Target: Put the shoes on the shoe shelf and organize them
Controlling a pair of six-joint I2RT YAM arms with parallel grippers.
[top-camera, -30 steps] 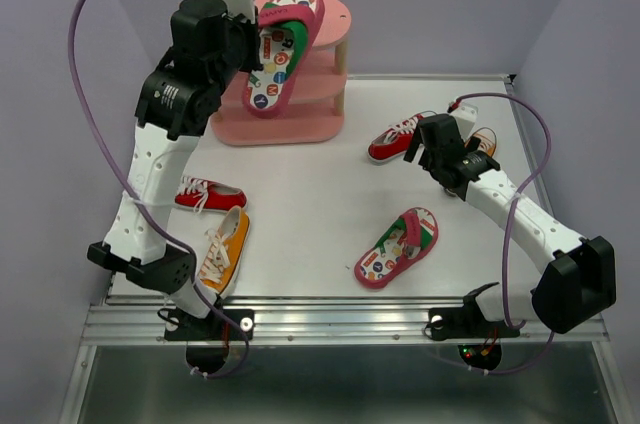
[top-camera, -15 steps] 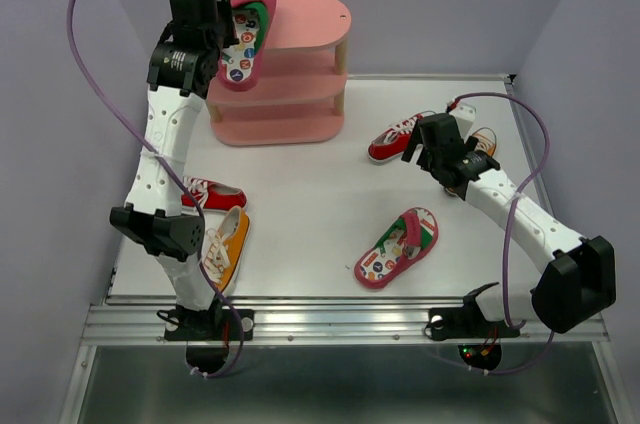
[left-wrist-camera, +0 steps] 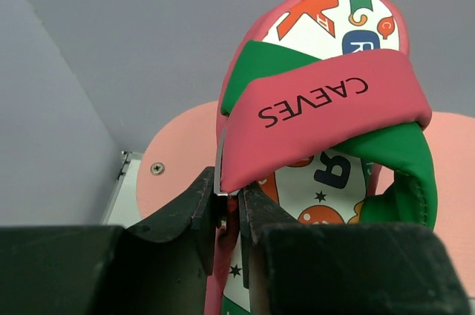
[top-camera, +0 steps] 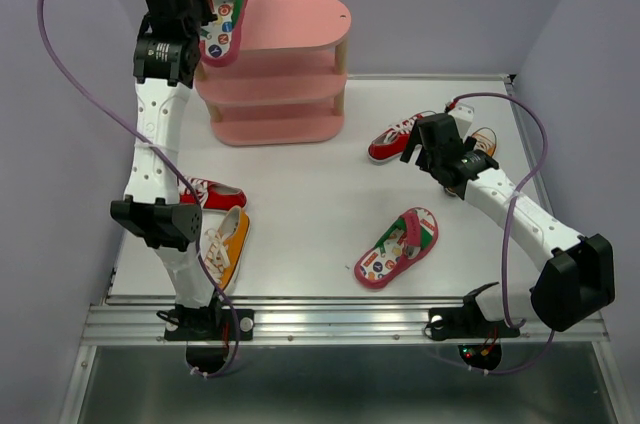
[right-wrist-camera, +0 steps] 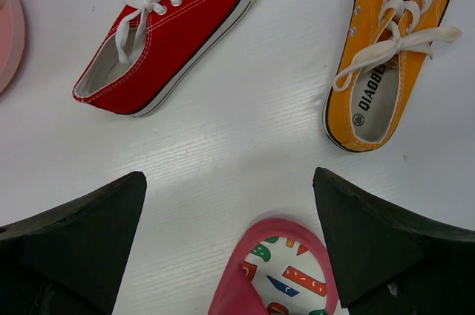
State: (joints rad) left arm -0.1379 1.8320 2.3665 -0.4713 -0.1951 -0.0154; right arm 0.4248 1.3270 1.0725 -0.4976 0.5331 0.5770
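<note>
My left claw is clamped on the edge of the held flip-flop, right where its red strap meets the sole. I hold it toe up in the air above the left end of the shoe shelf. The shelf stands at the far edge of the bench, left of centre. My right claw gapes wide with nothing in it, hovering near the right edge between the right red sneaker and the right orange sneaker. The second flip-flop lies toward the near edge. The left red sneaker and the left orange sneaker lie close together by the left edge
</note>
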